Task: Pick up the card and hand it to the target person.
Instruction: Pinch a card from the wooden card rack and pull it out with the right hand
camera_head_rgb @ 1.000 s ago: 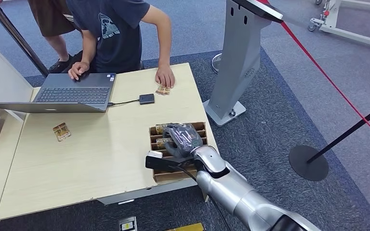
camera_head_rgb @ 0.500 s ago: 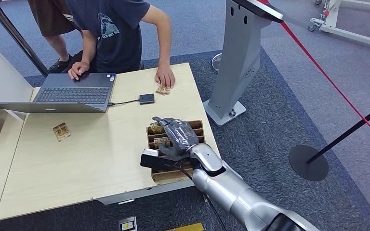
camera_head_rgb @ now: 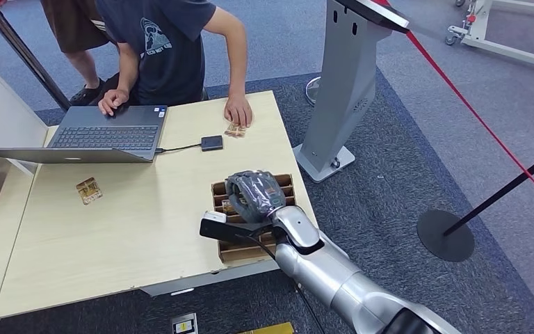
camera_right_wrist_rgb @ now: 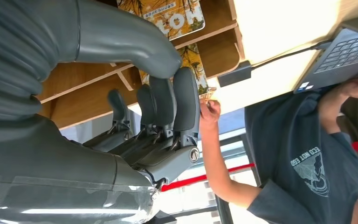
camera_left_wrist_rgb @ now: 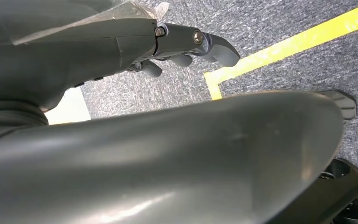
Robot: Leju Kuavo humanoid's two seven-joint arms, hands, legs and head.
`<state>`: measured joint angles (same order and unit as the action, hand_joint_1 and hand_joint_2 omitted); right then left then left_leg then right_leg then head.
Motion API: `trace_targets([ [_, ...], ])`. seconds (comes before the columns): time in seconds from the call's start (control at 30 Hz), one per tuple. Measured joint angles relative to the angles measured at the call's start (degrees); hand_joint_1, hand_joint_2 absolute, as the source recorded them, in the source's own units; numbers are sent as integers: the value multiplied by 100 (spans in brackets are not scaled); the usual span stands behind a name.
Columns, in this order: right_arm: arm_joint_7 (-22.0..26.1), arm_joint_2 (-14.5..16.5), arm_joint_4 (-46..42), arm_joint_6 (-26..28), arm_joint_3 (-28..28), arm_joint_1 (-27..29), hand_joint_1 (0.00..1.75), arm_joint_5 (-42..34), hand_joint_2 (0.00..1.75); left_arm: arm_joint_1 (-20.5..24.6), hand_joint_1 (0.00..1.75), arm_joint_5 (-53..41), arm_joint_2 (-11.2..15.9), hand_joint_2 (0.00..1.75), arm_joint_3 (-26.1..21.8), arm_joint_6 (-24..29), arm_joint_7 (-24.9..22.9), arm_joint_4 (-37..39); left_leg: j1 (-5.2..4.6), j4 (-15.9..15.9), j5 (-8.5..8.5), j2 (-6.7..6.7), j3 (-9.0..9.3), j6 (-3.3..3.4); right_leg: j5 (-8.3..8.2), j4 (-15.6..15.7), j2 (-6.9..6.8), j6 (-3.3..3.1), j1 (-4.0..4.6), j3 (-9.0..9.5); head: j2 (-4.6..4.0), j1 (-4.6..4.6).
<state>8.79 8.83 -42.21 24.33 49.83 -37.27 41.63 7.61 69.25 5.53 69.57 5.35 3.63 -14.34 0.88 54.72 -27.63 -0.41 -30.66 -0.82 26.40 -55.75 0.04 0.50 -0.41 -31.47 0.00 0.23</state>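
Observation:
My right hand (camera_head_rgb: pixel 252 195) hangs curled over the wooden card tray (camera_head_rgb: pixel 250 254) at the table's near right edge. In the right wrist view its thumb (camera_right_wrist_rgb: pixel 135 42) and dark fingers (camera_right_wrist_rgb: pixel 168 102) close together on the edge of a yellow-printed card (camera_right_wrist_rgb: pixel 193 63) that stands in a tray (camera_right_wrist_rgb: pixel 84 79) slot. A second card (camera_right_wrist_rgb: pixel 172 16) lies in a neighbouring slot. The person (camera_head_rgb: pixel 167 49) sits at the far side, one hand (camera_head_rgb: pixel 238 111) resting on a card (camera_head_rgb: pixel 234 130). My left hand (camera_left_wrist_rgb: pixel 121 46) hangs over carpet, fingers loose, holding nothing.
An open laptop (camera_head_rgb: pixel 104 136) with a small black box (camera_head_rgb: pixel 211 142) on its cable sits at the far left. Another card (camera_head_rgb: pixel 88 190) lies loose mid-table. A grey kiosk stand (camera_head_rgb: pixel 341 83) rises right of the table, with a stanchion base (camera_head_rgb: pixel 445 235) and red rope beyond.
My right hand's fingers, spread forward over the tray half a second ago, have curled in and the hand has shifted slightly left. The person has not moved.

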Motion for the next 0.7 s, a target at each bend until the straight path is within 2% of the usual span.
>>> trace_targets([
  [0.43, -101, -5, 7, 21, 75, -7, 100, 38, 175, 0, 0, 1, 0, 0, -2, -11, -1, 0, 0, 0, 0, 0, 0, 0, 0, 0, 0, 0, 0, 0, 0, -1],
  [0.57, -84, -4, 6, 17, 100, -6, 86, 38, 175, 0, 0, 1, 0, 0, 0, -11, -8, 0, 0, 0, 0, 0, 0, 0, 0, 0, 0, 0, 0, 0, 0, -1],
  [0.7, -66, -1, 3, 8, 129, -1, 88, 37, 175, 0, 0, 5, 0, 0, -1, 2, -67, 0, 0, 0, 0, 0, 0, 0, 0, 0, 0, 0, 0, 0, 0, -1],
])
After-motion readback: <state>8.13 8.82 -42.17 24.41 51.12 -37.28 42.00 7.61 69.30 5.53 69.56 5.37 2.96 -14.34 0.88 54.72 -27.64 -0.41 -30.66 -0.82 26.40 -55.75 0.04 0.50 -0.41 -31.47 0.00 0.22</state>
